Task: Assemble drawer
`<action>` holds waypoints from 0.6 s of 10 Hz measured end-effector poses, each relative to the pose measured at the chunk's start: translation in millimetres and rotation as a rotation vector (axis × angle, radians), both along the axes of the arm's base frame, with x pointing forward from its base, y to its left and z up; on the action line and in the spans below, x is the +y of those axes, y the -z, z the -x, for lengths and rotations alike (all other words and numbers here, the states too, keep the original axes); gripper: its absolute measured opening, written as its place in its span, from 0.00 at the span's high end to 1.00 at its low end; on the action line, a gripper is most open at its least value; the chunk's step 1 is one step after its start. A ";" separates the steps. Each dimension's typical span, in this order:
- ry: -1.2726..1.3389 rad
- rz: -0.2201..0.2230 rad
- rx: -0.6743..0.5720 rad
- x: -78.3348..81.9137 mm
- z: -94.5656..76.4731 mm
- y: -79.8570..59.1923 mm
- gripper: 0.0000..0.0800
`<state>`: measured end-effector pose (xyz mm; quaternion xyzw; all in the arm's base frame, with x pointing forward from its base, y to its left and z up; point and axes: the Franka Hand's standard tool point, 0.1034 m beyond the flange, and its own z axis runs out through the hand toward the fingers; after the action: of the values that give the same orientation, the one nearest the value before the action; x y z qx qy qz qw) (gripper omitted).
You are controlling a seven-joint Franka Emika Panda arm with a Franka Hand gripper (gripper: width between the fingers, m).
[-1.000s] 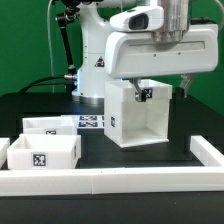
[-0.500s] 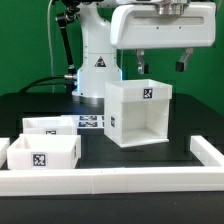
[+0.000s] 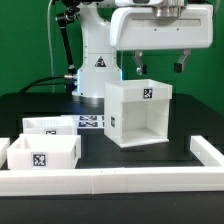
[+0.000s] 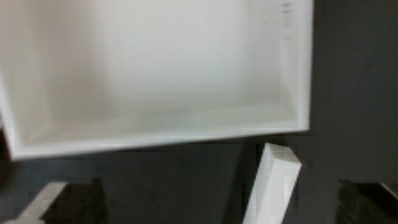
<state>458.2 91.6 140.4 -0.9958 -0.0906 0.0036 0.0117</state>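
The drawer's box shell stands upright mid-table, open side toward the camera, with a tag on its top rim. Two small trays sit at the exterior view's left. My gripper hangs open and empty just above the shell, with one finger over its top and the other finger out past its side. In the wrist view the shell fills most of the frame. The dark fingertips show wide apart at the corners, with nothing between them.
A long low white rail runs along the table front and turns back at the exterior view's right. The marker board lies behind the trays. The robot base stands behind. A narrow white strip shows in the wrist view.
One second ago my gripper was low at the shell's top wall. It has risen at a slant. The shell stays in place. My gripper has moved only slightly in the last half second.
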 end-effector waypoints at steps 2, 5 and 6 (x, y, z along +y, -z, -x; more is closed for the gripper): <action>-0.028 0.004 0.006 7.6 24.6 12.1 0.19; -0.051 0.000 -0.002 15.8 44.4 30.5 0.19; -0.056 -0.001 0.002 17.6 48.5 36.4 0.19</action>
<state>409.8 109.2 104.0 -0.9929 -0.1184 0.0050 0.0122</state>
